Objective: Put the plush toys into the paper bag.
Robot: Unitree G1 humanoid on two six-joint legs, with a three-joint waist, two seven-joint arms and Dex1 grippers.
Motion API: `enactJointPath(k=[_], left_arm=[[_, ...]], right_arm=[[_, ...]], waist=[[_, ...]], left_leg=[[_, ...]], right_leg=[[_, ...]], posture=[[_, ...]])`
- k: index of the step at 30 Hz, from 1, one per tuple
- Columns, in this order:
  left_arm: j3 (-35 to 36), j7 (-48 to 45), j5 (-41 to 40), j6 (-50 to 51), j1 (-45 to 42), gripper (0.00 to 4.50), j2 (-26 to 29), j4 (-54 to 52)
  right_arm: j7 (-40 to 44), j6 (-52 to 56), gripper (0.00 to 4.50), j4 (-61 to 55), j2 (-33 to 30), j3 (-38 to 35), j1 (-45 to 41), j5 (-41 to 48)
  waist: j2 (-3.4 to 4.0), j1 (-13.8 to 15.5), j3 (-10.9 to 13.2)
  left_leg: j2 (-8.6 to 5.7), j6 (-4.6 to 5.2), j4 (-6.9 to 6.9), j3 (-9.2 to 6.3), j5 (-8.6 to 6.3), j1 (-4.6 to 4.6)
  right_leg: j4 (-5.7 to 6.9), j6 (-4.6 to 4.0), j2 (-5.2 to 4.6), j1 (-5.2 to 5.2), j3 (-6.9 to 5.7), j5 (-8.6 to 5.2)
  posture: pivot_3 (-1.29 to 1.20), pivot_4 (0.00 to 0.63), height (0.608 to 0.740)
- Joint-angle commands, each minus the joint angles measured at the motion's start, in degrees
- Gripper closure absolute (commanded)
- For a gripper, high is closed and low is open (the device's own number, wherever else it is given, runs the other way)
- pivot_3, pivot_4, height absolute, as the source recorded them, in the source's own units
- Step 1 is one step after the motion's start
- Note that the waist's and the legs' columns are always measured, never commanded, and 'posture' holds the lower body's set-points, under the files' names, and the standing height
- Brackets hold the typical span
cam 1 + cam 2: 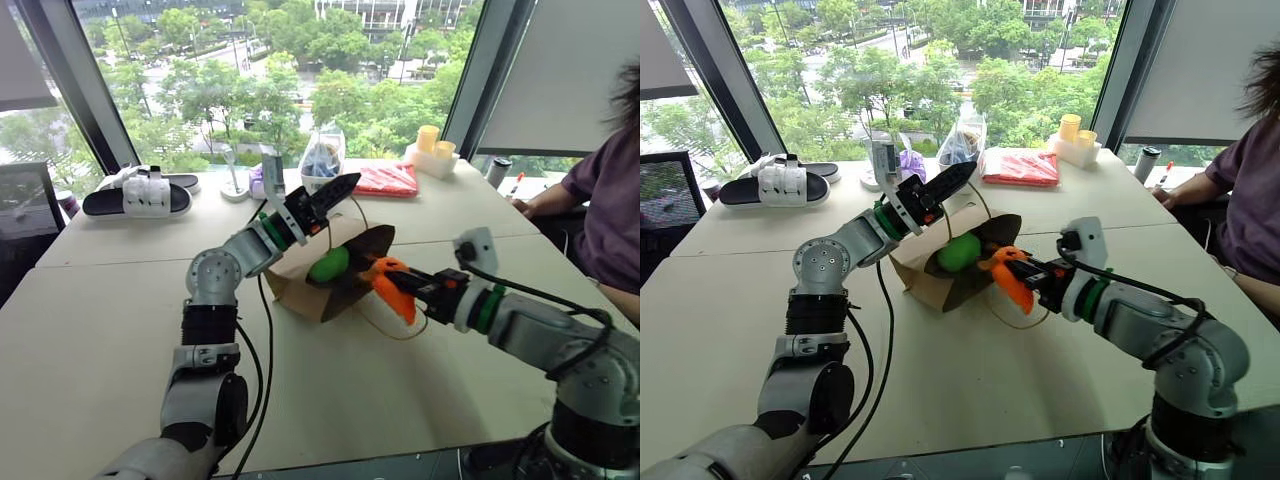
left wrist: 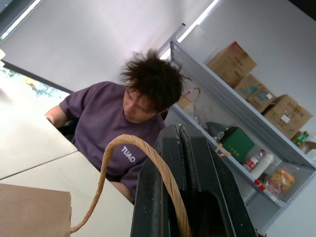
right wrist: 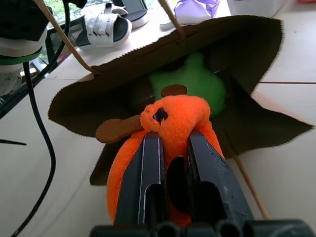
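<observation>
The brown paper bag point(image 1: 298, 288) lies on its side on the table, its mouth gaping toward my right arm. My left gripper point(image 1: 336, 190) is shut on one loop handle point(image 2: 148, 159) and holds the bag's upper edge up. The lime green plush toy point(image 1: 329, 264) sits inside the bag point(image 3: 74, 106). Just outside the mouth hangs the orange plush toy point(image 1: 394, 292), above the table, with my right gripper point(image 3: 175, 142) shut on it. In the right wrist view the orange toy point(image 3: 173, 118) is in front of the green one point(image 3: 195, 84).
A person point(image 1: 600, 200) sits at the table's right side. Along the far edge lie sandals point(image 1: 140, 196), a purple bundle point(image 1: 256, 181), a clear plastic bag point(image 1: 322, 158), a red packet point(image 1: 388, 180) and yellow cups point(image 1: 432, 142). A black cable point(image 1: 263, 330) hangs beside my left arm.
</observation>
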Motion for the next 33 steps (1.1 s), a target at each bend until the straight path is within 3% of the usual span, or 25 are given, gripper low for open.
enactJointPath(k=[1, 8, 17, 23, 29, 33], left_arm=[[-0.27, 0.09, -1.15, 0.0, -0.89, 4.5, -0.69, -2.31], [0.44, 1.79, -2.4, 0.82, 0.63, 4.5, -0.97, -4.84], [2.93, 5.35, -4.63, -0.48, 0.37, 4.5, -1.92, -4.35], [4.08, 5.61, -4.66, -1.29, -0.8, 4.5, -1.46, -2.21], [4.03, 4.58, -4.13, -1.81, -1.46, 4.5, -0.9, -0.59], [3.82, 3.89, -3.9, -2.13, -1.43, 4.5, -0.86, 0.29]], right_arm=[[-1.99, -4.3, 4.48, 4.63, 1.6, 4.25, -3.89, -4.36], [-0.81, -11.37, 4.48, 17.77, 3.01, 10.2, -9.64, -12.08], [0.1, -12.75, 0.02, 18.53, 5.67, 11.91, -11.86, -13.64], [2.72, -7.37, 0.02, 9.28, 1.69, 6.76, -7.11, -7.66], [6.87, -4.19, 0.02, 1.77, -6.09, -6.73, 0.66, 4.35], [6.65, -7.01, 0.02, 1.72, -11.31, -10.91, 9.83, 0.92]], waist=[[0.0, 0.04, 0.0], [0.0, 0.06, 0.0], [0.0, 0.0, 0.0], [0.0, 0.26, 0.0], [-0.01, 0.21, 0.0], [-0.01, 0.23, 0.0]], left_leg=[[0.0, -0.03, 0.0, 0.0, 0.02, -0.02], [-0.01, -0.06, -0.03, 0.0, 0.03, -0.05], [0.0, -0.07, -0.07, -0.02, 0.04, -0.06], [-0.02, -0.06, -0.04, -0.04, 0.03, -0.12], [-0.03, -0.04, -0.04, -0.05, 0.02, -0.11], [-0.02, -0.02, -0.06, -0.03, 0.01, -0.06]], right_leg=[[0.0, 0.0, 0.0, -0.01, 0.0, 0.0], [-0.02, 0.0, -0.01, -0.05, 0.0, 0.0], [0.02, -0.01, 0.0, -0.11, -0.01, 0.01], [-0.01, -0.01, -0.01, -0.11, -0.01, 0.01], [-0.06, 0.0, -0.01, -0.06, -0.01, 0.01], [-0.06, 0.0, 0.0, -0.01, -0.01, 0.0]], posture=[[0.0, 0.15, 0.74], [0.0, 0.15, 0.74], [0.0, 0.15, 0.74], [0.0, 0.15, 0.74], [0.0, 0.15, 0.74], [0.0, 0.15, 0.74]])
